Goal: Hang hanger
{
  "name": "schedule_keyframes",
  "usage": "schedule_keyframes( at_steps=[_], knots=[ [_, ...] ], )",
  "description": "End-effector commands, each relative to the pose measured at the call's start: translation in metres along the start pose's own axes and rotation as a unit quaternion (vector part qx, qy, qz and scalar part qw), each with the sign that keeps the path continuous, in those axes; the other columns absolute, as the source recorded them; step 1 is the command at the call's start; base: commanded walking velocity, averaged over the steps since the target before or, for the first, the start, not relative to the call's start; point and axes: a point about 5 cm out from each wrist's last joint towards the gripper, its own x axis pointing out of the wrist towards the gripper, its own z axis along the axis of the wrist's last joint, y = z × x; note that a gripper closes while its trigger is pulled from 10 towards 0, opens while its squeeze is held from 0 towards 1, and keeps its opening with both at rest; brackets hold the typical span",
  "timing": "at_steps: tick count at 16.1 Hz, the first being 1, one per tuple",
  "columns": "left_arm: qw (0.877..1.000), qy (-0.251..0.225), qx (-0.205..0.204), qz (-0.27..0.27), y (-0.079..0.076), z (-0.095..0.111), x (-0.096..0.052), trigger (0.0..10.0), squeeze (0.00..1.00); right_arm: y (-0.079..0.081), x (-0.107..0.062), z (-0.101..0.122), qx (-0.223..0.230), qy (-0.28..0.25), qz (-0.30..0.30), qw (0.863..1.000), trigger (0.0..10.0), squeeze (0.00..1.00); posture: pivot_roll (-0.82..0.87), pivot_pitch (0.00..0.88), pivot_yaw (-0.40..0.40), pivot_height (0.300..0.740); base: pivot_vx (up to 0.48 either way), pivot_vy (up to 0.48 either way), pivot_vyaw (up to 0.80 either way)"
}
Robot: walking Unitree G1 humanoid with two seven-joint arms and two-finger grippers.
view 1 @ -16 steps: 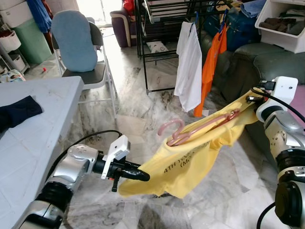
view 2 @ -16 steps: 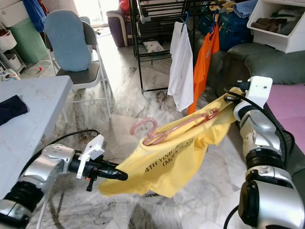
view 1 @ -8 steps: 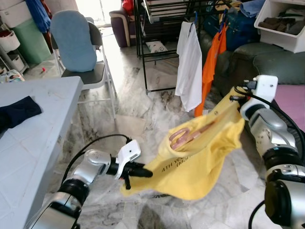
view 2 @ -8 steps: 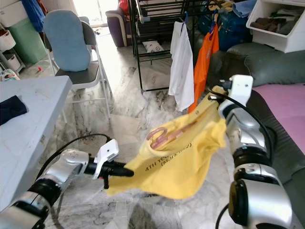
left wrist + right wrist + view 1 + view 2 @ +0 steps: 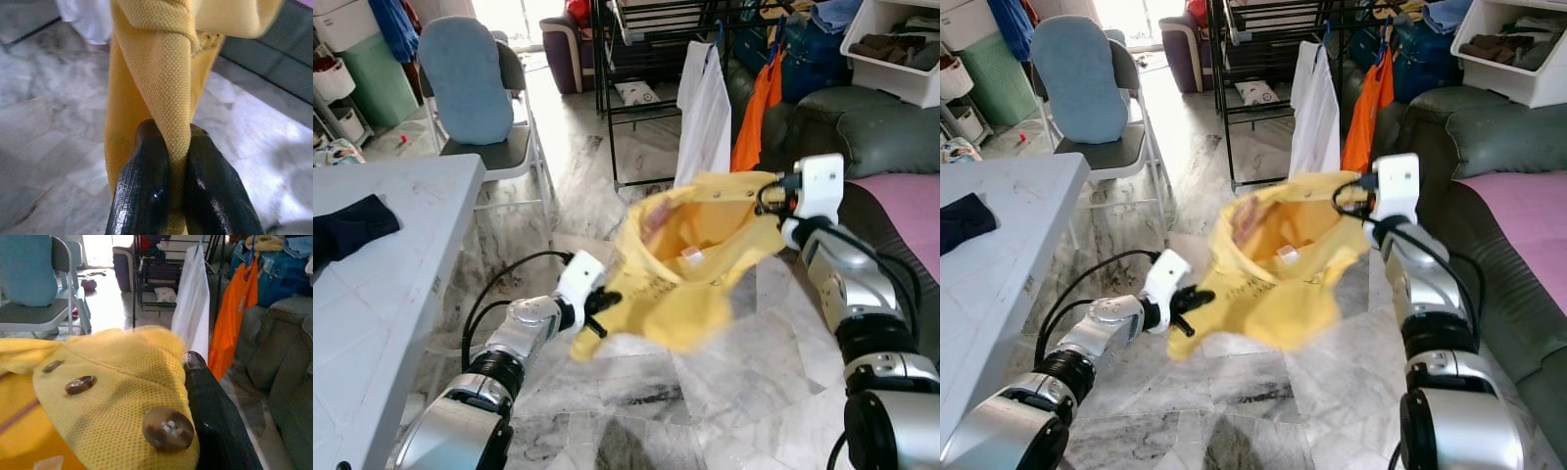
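While we held the yellow shirt [image 5: 690, 264] up between our two arms, our left gripper [image 5: 164, 161] pinched a fold of its cloth tight. Our right gripper [image 5: 195, 382] gripped the button edge, near the drying rack [image 5: 636, 59].

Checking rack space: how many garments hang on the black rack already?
2: a white shirt and an orange garment beside it, toward the robot's right. Others may be hidden higher up.

yellow shirt [image 5: 690, 245] motion-blurred, pink hanger [image 5: 653, 217] mostly hidden inside it, right gripper [image 5: 766, 196] pinching the buttoned edge
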Motion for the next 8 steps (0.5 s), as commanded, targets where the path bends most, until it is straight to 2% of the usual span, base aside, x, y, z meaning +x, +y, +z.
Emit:
schedule_keyframes(
  at_steps=[1, 2, 3, 5, 6, 8],
  knots=[
    [0.999, -0.009, -0.013, 0.050, 0.012, 0.003, -0.004, 0.0, 0.00, -0.002, -0.001, 0.008, -0.005, -0.014, -0.006, 1.000, 0.0, 0.00, -0.18, 0.000, 0.017, 0.740, 0.000, 0.000, 0.00],
    [0.998, -0.011, -0.023, 0.065, 0.011, 0.002, -0.003, 0.0, 0.00, 0.014, -0.001, 0.005, 0.002, -0.012, 0.022, 1.000, 0.0, 0.00, -0.19, 0.000, 0.017, 0.740, 0.000, 0.000, 0.00],
    [0.997, -0.014, -0.024, 0.067, 0.010, 0.002, -0.001, 0.0, 0.00, 0.023, -0.001, 0.003, 0.001, -0.014, 0.039, 0.999, 0.0, 0.00, -0.19, 0.000, 0.017, 0.740, 0.000, 0.000, 0.00],
    [0.994, -0.039, -0.058, 0.088, 0.003, 0.012, 0.007, 0.0, 0.00, 0.070, -0.009, -0.007, 0.026, -0.013, 0.143, 0.989, 0.0, 0.00, -0.18, 0.000, 0.016, 0.740, 0.000, 0.000, 0.00],
    [0.993, -0.042, -0.064, 0.090, 0.002, 0.013, 0.009, 0.0, 0.00, 0.076, -0.011, -0.010, 0.028, -0.007, 0.160, 0.987, 0.0, 0.00, -0.18, 0.000, 0.016, 0.740, 0.000, 0.000, 0.00],
    [0.990, -0.060, -0.088, 0.087, -0.005, 0.022, 0.016, 0.0, 0.00, 0.108, -0.028, -0.023, 0.017, 0.020, 0.267, 0.963, 0.0, 0.00, -0.18, 0.000, 0.016, 0.740, 0.000, 0.000, 0.00]
  ],
)
